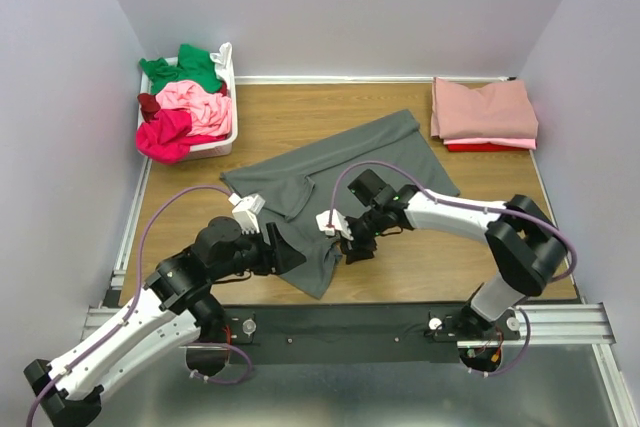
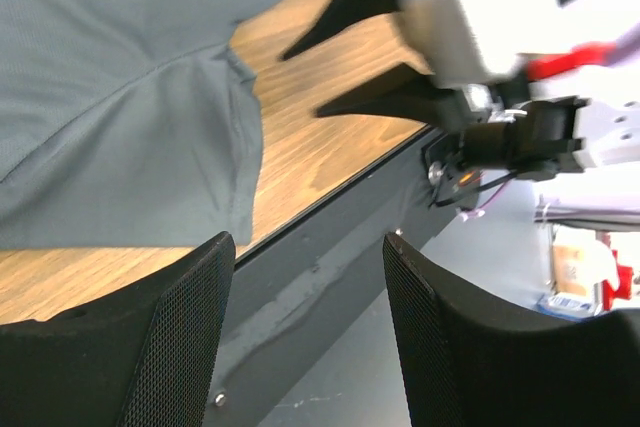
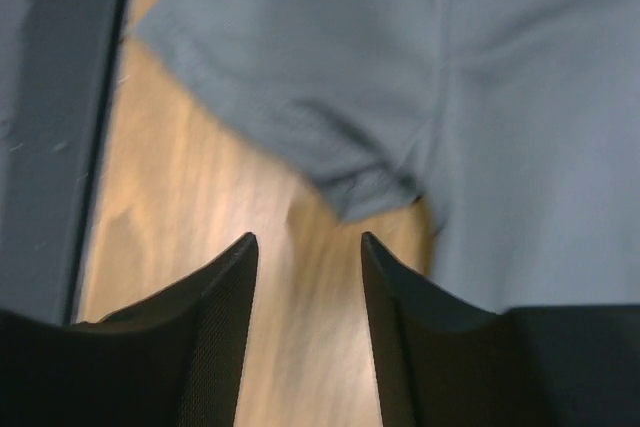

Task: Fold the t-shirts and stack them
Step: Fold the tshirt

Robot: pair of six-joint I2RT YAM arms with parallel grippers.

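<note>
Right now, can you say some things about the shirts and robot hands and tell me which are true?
1. The grey shirt lies unfolded on the table. True.
2. The white basket is empty. False: it holds a green shirt, a pink shirt and a magenta shirt.
3. The left gripper and the right gripper are both open, holding nothing. True.
4. The folded pile sits at the table's near left corner. False: it sits at the far right corner.
5. The red shirt tops that pile. False: a dusty pink shirt is on top, and the red shirt is at the bottom.
</note>
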